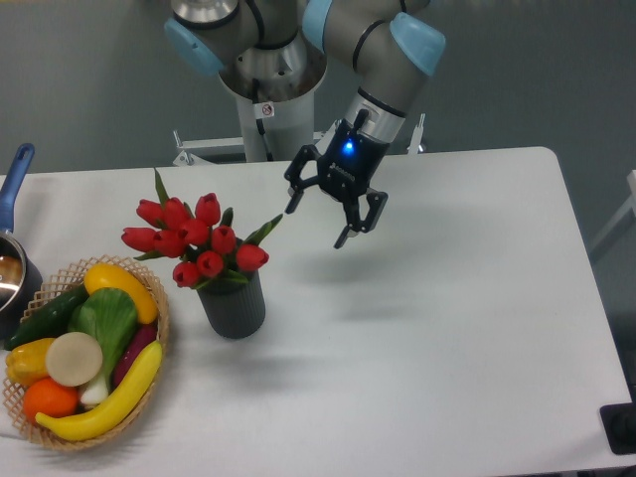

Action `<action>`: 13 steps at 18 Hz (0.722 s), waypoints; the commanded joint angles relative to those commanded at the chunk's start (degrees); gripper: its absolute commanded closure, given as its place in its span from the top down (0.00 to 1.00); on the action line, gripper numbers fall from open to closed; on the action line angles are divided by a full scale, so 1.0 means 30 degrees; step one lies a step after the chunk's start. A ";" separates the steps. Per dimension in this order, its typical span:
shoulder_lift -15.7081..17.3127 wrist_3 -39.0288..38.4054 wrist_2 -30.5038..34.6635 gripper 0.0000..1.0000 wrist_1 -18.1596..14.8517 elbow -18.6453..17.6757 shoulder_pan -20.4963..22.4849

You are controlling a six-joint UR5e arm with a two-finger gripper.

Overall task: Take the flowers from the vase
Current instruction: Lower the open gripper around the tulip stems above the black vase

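Note:
The flowers (pixel 196 238), a bunch of red tulips with green leaves, stand upright in the vase (pixel 233 305), a dark grey cylinder left of the table's middle. Their stems are hidden inside the vase. My gripper (pixel 317 225) hangs above the table to the right of the flowers, a little higher than the buds, with its fingers spread open and nothing between them. It touches neither the flowers nor the vase.
A wicker basket (pixel 149 397) with a banana, orange, cucumber and other produce sits at the front left, close to the vase. A blue-handled pot (pixel 14 260) is at the left edge. The robot base (pixel 268 99) stands behind the table.

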 joint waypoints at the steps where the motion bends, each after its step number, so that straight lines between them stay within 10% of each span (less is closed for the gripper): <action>1: 0.0000 -0.0351 -0.0585 1.00 0.0145 -0.0205 -0.0088; 13: -0.2341 -0.0325 -0.4487 1.00 0.1636 0.0669 -0.1199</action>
